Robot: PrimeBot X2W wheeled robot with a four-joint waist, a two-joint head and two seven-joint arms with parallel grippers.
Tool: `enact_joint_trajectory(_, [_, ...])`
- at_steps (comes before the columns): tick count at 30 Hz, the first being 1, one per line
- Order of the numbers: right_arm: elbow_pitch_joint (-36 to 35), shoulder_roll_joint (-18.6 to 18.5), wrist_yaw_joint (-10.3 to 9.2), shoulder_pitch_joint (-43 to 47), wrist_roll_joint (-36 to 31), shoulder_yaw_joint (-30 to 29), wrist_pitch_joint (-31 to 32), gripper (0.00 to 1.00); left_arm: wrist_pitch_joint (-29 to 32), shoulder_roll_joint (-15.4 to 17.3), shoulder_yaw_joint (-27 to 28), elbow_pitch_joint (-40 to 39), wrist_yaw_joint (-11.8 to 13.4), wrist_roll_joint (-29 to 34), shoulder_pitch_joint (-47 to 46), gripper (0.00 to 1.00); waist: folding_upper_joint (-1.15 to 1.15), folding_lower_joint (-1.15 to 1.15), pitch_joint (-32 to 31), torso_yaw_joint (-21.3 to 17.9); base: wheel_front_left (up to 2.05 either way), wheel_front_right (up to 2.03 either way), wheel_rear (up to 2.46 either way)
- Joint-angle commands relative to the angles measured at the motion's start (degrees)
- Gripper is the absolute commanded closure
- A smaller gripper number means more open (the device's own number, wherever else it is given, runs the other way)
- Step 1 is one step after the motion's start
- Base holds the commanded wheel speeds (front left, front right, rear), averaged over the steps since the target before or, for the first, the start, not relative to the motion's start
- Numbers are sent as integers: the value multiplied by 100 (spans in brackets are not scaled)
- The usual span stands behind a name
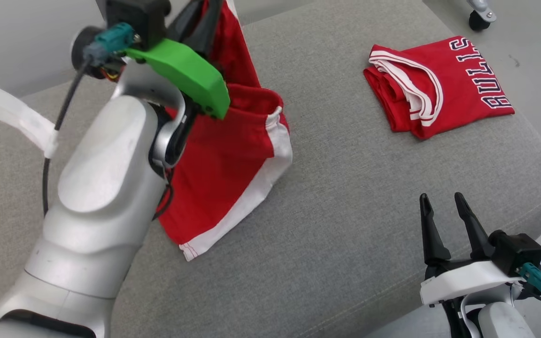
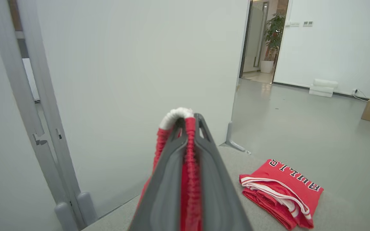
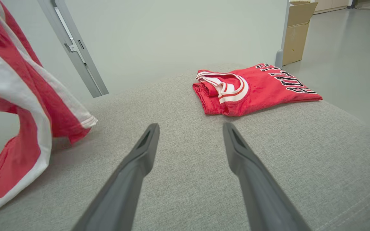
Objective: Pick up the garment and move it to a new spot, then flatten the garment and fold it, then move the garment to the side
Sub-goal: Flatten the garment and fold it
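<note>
Head view: a broad grey woven cushion (image 1: pixel 345 211) with rounded edges bears everything. Soft red shorts (image 1: pixel 223 178) with a white side stripe hang from the left gripper (image 2: pixel 188 128), whose fingers pinch the ruched elastic waistband; the hem touches the cushion's left part. A folded red Bulls jersey (image 1: pixel 439 87) lies well apart, far right. The right gripper (image 1: pixel 442 199) hovers, its tapered fingers spread.

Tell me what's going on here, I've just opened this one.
The left gripper is shut on the waistband of the red shorts, holding them up so they hang with the bottom edge seemingly resting on the grey cushion. The right gripper is open and holds nothing, low over the cushion's near right. A folded red jersey lies at the far right.
</note>
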Motion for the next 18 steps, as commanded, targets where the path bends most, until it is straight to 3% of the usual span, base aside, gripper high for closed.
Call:
enact_joint_trajectory(1, [18, -6, -8, -16, 9, -4, 0, 0, -169, 28, 49, -76, -91, -43, -172, 100, 0, 0, -57, 1, 0, 0, 0])
enact_joint_trajectory(10, [39, -5, -8, 119, -43, -166, 0, 0, -1084, -106, -11, -363, -485, -748, 432, 100, 0, 0, -183, 182, 0, 0, 0])
enact_joint_trajectory(13, [62, -7, -8, 189, -68, -241, 0, 0, -1085, -81, -221, -518, -518, -1049, 1034, 100, 0, 0, -255, 291, 0, 0, 0])
enact_joint_trajectory(18, [121, -7, -8, 373, -178, -362, 0, 0, -862, 286, -813, -1237, -537, -1735, 2600, 100, 0, 0, -462, 538, 0, 0, 0])
